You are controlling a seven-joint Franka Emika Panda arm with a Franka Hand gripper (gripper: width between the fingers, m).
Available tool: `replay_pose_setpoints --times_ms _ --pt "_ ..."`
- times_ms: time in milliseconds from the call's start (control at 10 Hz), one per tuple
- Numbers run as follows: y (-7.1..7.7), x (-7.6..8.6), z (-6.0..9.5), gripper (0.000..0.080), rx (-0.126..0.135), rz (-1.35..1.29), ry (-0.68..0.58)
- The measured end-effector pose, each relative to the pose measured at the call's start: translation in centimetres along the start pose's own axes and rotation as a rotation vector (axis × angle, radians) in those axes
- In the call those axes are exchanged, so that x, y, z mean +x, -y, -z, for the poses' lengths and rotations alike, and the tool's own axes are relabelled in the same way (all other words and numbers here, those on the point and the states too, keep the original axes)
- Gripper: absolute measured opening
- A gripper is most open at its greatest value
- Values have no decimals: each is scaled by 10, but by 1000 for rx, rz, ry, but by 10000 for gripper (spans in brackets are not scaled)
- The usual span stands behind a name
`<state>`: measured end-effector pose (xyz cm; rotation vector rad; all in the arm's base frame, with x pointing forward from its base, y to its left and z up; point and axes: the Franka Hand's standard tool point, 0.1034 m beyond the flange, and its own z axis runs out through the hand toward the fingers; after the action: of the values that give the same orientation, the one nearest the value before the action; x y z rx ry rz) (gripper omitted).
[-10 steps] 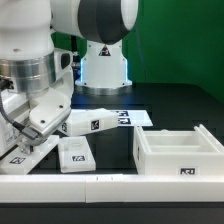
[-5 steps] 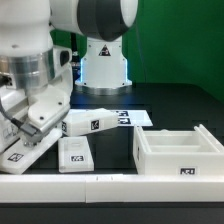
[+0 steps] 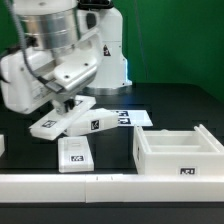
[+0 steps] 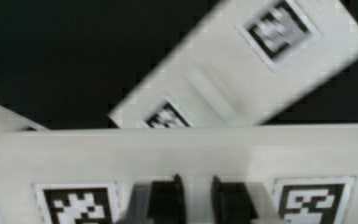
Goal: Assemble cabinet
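Dark worktop (image 3: 175,108) under a green backdrop (image 3: 175,40): I see my gripper (image 3: 62,106) clamped on a tilted white panel (image 3: 47,127) at centre left, while the open cabinet body (image 3: 160,160) sits at lower right.

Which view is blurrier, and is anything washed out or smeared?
Wrist view: soft all over; the tilted panel and its tags have fuzzy edges, and the whites show little detail. Exterior view: sharper; the box is crisp, but the arm looks bright and slightly smeared.
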<state>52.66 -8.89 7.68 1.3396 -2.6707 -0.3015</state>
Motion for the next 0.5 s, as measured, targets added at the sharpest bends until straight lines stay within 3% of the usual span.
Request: replay_pose_setpoints --times_ms 100,300,500 --pt "2 -4 -7 66 18 -74 -12" --pt "2 -4 -9 66 14 -13 -18" --pt "-17 -20 -7 66 -15 192 -51"
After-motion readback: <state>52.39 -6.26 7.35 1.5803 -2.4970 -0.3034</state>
